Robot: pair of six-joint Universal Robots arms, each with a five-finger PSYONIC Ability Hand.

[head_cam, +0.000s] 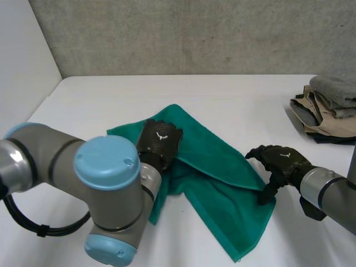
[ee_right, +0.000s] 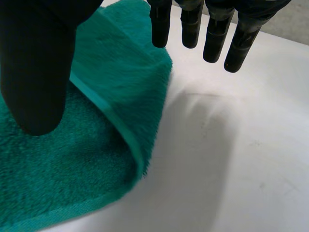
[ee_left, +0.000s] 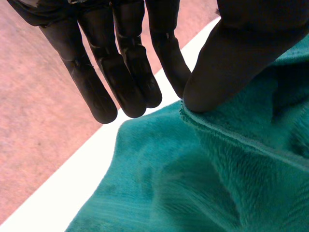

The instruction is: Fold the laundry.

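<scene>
1. Left arm (head_cam: 83, 167): bent at the elbow across the near left of the head view. My left hand (head_cam: 160, 143) is raised palm down over the far left part of the green towel (head_cam: 217, 167).
2. Left fingers (ee_left: 106, 82): straight, side by side, reaching past the towel's edge over the white tabletop (head_cam: 222, 94). My left index finger and thumb (ee_left: 227, 63) pinch a hemmed edge of an upper layer of the towel.
3. Right arm (head_cam: 334, 194): enters from the near right. My right hand (head_cam: 283, 161) stands at the towel's right edge with its back upward.
4. Right fingers (ee_right: 215, 34): straight and released, apart from the towel, hanging above the bare tabletop just beyond the cloth's edge. My right thumb (ee_right: 36, 72) points down over the towel near its hem. I cannot tell whether it touches the cloth.
5. Hidden or cut off: my left elbow stands in front of the towel's near left part. The underside of my left palm cannot be seen in the head view. A pile of folded clothes (head_cam: 328, 108) at the far right of the tabletop is cut by the view's edge.
6. Towel: near the middle of the tabletop, rumpled, with one layer turned over another. It lies between my two hands, well apart from the pile.
</scene>
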